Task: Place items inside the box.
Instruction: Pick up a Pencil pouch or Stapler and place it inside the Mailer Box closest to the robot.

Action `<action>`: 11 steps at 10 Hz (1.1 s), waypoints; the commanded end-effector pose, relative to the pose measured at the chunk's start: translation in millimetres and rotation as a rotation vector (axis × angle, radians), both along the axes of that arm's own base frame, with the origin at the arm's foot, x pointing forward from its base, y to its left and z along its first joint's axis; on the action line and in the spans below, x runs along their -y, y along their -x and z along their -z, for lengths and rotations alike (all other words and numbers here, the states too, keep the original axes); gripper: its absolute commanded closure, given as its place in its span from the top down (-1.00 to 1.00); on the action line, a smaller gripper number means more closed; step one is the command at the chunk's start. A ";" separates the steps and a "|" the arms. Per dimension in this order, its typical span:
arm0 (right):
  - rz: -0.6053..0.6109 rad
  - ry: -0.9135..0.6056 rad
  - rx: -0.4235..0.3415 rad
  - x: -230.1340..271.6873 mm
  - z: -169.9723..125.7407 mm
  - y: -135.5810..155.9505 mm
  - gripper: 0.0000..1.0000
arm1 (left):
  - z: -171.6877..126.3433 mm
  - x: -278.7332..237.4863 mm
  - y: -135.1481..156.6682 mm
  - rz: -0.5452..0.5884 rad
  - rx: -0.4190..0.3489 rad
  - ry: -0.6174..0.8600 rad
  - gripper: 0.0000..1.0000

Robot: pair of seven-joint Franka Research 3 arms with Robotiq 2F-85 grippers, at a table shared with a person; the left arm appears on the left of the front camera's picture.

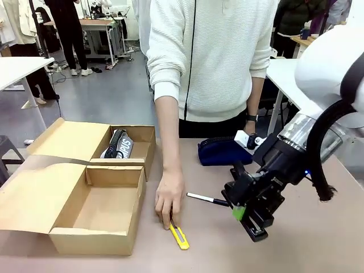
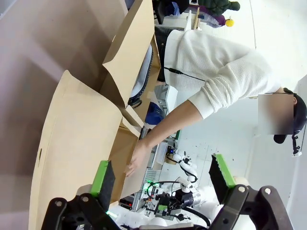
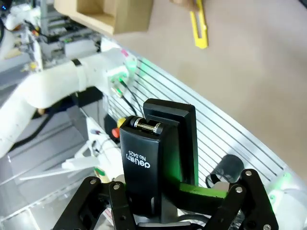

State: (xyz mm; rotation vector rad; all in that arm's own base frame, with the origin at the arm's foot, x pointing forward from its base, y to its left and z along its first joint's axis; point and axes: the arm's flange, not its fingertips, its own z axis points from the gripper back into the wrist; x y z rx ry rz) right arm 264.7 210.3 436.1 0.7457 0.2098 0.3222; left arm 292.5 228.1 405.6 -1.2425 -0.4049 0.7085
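Cardboard box [image 1: 91, 242] holds a grey pouch [image 1: 116, 145]; right claw [image 1: 242, 216] clamps a black stapler [image 3: 144, 163], left claw [image 2: 162, 172] gapes empty.

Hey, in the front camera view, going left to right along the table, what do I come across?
First the cardboard box → person's hand → white marker → right pincer clamped on a black stapler.

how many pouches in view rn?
2. Grey pouch with white lettering lies in the far section of the cardboard box. Navy pouch lies on the table in front of the person. The right arm could hide more.
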 end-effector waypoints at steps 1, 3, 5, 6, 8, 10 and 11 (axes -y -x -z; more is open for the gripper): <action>0.154 -0.049 -0.017 29.2 -9.2 -5.2 -0.74 | -0.4 -0.5 2.4 0.016 0.015 -0.008 1.00; 0.234 -0.144 -0.021 93.0 -12.2 4.1 -0.74 | -0.4 -0.5 2.4 0.016 0.015 -0.008 1.00; 0.304 -0.181 -0.040 125.6 -1.1 10.5 -0.74 | -0.4 -0.5 2.4 0.016 0.015 -0.008 1.00; 0.328 -0.212 -0.059 139.6 5.7 11.2 -0.74 | -0.4 -0.5 2.4 0.016 0.015 -0.008 1.00; 0.370 -0.257 -0.063 159.0 12.2 17.0 -0.74 | -0.4 -0.5 2.4 0.016 0.015 -0.008 1.00; 0.358 -0.247 -0.061 151.2 12.0 13.4 -0.74 | -0.4 -0.5 2.4 0.016 0.015 -0.008 1.00; 0.341 -0.236 -0.048 135.9 8.9 8.4 -0.74 | -0.4 -0.5 2.4 0.016 0.015 -0.008 1.00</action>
